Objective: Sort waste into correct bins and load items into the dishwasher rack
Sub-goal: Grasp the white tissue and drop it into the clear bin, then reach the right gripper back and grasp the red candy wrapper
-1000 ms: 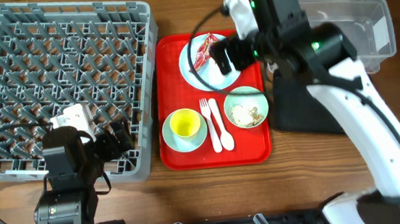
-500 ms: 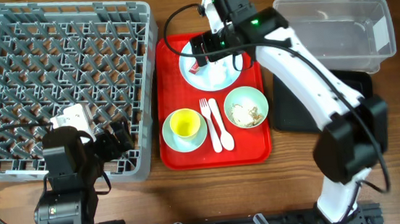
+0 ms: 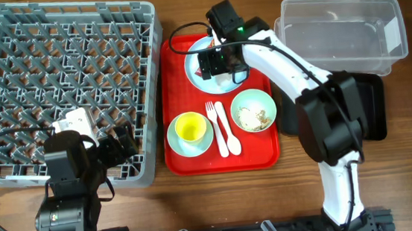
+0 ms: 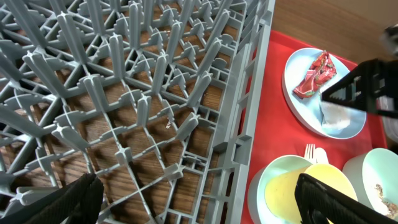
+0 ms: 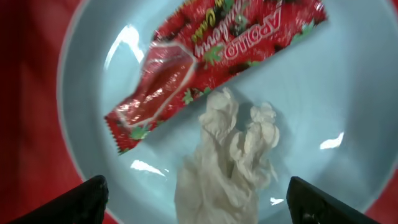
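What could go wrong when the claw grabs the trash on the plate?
The tissue lies right against the wrapper, so the open right claw might pinch both together by mistake. It might also press too hard on the smooth plate and make it slide or tip.

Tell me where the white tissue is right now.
In the right wrist view, bottom centre: the white tissue lies on the plate, just below the red wrapper.

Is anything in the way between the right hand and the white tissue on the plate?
Nothing visible. The right hand hangs open directly over the tissue; the red wrapper lies beside it on the plate.
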Available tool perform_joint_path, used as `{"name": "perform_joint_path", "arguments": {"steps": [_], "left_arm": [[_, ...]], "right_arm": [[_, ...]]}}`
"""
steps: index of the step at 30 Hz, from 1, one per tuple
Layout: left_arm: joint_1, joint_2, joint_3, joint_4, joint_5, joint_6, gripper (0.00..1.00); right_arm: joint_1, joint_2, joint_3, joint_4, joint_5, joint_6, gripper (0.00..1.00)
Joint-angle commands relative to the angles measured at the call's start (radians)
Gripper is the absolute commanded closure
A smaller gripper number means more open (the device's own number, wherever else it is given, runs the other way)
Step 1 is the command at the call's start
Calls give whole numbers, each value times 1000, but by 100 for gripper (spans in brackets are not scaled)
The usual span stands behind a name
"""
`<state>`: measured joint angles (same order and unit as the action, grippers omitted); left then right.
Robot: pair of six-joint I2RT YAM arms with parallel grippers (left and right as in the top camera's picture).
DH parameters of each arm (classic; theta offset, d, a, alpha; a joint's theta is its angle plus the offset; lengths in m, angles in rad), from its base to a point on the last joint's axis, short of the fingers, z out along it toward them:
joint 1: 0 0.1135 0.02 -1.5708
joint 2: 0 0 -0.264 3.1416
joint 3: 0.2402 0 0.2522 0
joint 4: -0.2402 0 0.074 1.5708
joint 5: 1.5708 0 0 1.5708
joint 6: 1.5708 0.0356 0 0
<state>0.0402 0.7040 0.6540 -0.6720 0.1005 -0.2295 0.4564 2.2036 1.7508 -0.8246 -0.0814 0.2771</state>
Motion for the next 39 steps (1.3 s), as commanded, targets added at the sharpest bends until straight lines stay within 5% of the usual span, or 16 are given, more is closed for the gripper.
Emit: {"name": "perform_joint_path", "arguments": {"steps": [1, 13, 19, 29, 32, 34, 36, 39], "left_arm": [[-6, -3, 21, 1, -13, 16, 0], [-6, -3, 21, 1, -13, 16, 0], [-6, -3, 21, 1, -13, 16, 0], [-6, -3, 21, 1, -13, 16, 0], [-6, -3, 21, 1, -13, 16, 0], [-6, -3, 21, 2, -13, 16, 0], [-6, -3, 21, 2, -13, 16, 0], [-6, -3, 21, 2, -13, 16, 0]], "right_arm": [[3, 64, 1, -3, 14, 50, 22], [-19, 11, 16, -82, 43, 64, 88], [-105, -135, 33, -102, 85, 64, 89], [-366, -284, 32, -55, 93, 119, 80], [-425, -275, 18, -54, 92, 119, 60], [-455, -272, 10, -51, 82, 118, 28], [-478, -272, 10, -50, 83, 117, 6], [-483, -273, 12, -42, 54, 103, 3]]}}
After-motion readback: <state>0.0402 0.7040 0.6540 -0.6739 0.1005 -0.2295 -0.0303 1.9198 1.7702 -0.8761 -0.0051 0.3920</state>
